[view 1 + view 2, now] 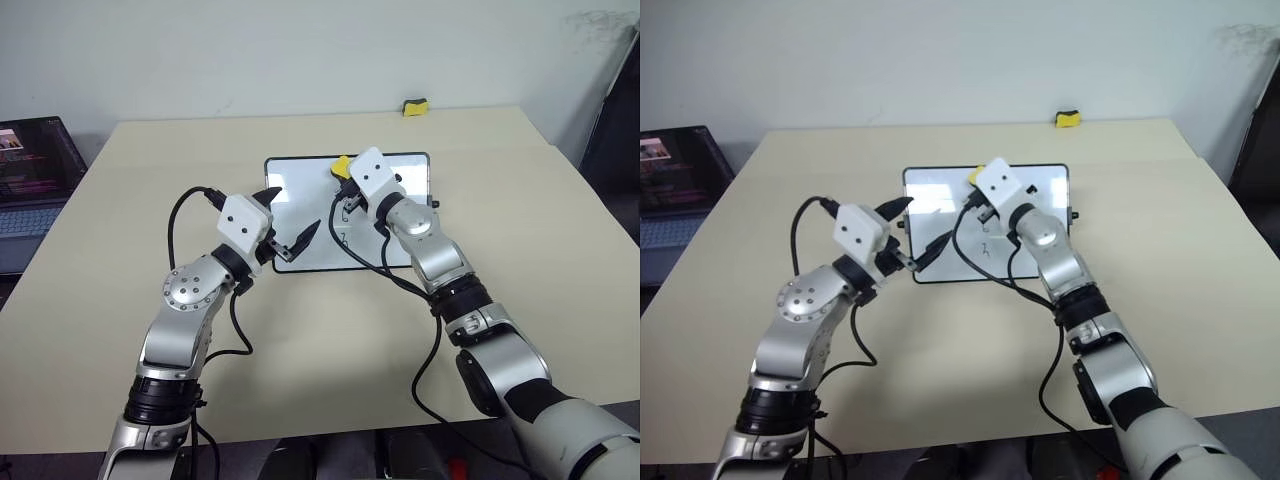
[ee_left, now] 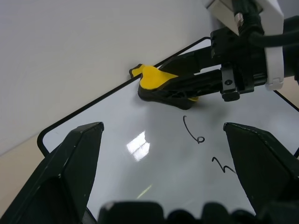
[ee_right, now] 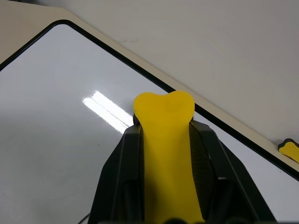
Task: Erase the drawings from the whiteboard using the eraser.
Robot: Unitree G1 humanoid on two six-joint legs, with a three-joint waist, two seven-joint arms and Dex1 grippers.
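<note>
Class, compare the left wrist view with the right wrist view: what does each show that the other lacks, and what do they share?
Left wrist view alone: two drawings on the whiteboard, the left gripper open, and the right gripper seen from outside.
Right wrist view alone: a second yellow block on the table.
Both: the eraser squeezed between the right gripper's fingers over the whiteboard.

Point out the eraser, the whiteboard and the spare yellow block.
eraser (image 3: 164, 140): right wrist view, its yellow top.
whiteboard (image 1: 300, 190): left eye view, bare white surface.
spare yellow block (image 1: 415, 106): left eye view, its yellow body.
</note>
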